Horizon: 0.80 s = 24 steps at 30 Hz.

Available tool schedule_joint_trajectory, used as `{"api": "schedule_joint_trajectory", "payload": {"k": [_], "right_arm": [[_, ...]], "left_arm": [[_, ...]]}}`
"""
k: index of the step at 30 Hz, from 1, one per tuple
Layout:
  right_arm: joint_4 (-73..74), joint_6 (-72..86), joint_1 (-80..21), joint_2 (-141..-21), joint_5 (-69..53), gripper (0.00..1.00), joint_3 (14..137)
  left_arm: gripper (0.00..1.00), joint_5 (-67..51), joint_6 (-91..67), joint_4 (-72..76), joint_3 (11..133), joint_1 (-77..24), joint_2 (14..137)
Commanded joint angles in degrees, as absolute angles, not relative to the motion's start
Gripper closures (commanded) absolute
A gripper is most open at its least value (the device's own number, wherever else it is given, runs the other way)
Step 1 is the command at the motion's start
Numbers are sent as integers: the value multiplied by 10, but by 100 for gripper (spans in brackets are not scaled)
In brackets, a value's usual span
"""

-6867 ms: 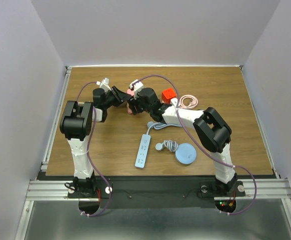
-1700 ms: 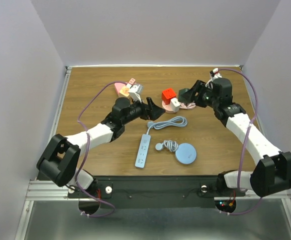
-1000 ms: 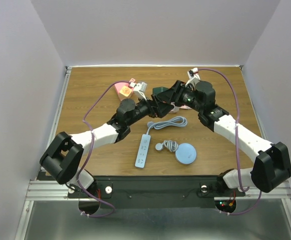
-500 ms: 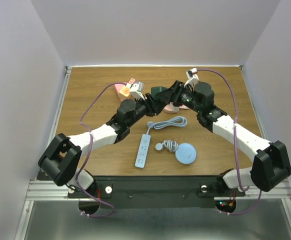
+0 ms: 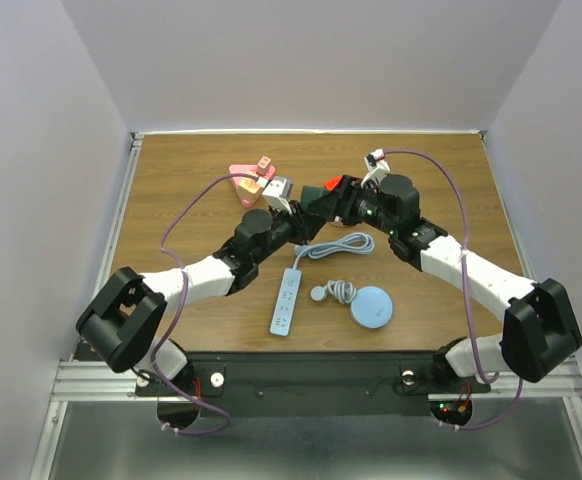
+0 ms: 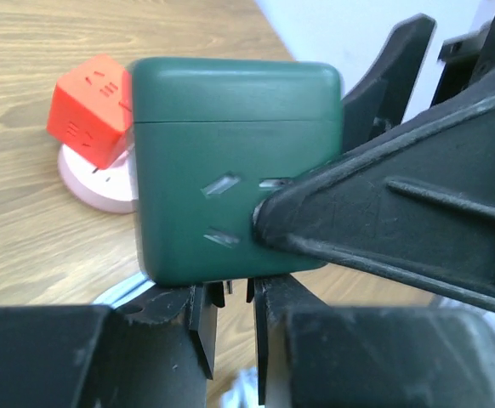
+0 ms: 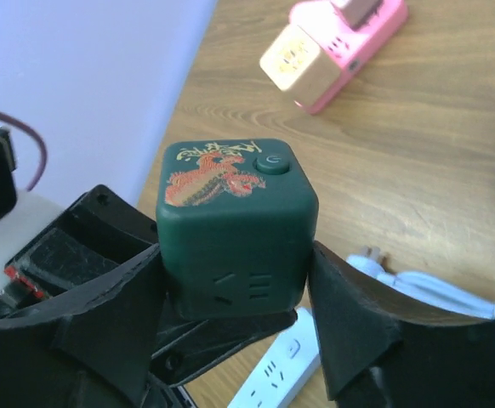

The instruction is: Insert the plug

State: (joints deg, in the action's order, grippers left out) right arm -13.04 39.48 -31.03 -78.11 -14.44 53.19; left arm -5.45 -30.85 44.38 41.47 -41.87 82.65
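Observation:
A dark green cube socket (image 7: 235,221) with a dragon print on top hangs above the table, and my right gripper (image 7: 235,255) is opening at its two sides. In the left wrist view the cube (image 6: 230,161) fills the middle. My left gripper (image 6: 229,314) sits right under it, its fingers drawn to a narrow slit around a thin prong of the plug on the cube's underside. From above, both grippers meet at the cube (image 5: 319,190) behind the white power strip (image 5: 286,302).
A red cube (image 6: 90,106) stands on a pink round base (image 6: 94,178) just behind the green cube. A white plug with grey cable (image 5: 336,245), a blue disc (image 5: 373,307) and pink and yellow blocks (image 5: 251,180) lie around.
My left gripper has closed from partly open to a narrow slit under the green cube. My right gripper has brought the cube higher, uncovering the red cube.

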Motion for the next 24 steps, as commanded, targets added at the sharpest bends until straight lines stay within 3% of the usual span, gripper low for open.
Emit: {"api": "schedule_joint_trajectory", "payload": {"k": [1,3,6,16,24], "right_arm": [[-78,351,-319,-746,-98,25,519],[-66,338,-319,-742,-77,13,526],[-40,329,-318,-744,-62,6,547],[-9,369,-319,-729,-64,5,596],[104,408,-319,-773,-106,7,706]], "left_arm": [[100,-40,-203,523,400,-418,797],[100,-38,-178,525,385,-418,790],[100,-31,-157,526,373,-417,787],[100,-5,-54,547,345,-419,786],[100,118,81,545,339,-451,771]]}}
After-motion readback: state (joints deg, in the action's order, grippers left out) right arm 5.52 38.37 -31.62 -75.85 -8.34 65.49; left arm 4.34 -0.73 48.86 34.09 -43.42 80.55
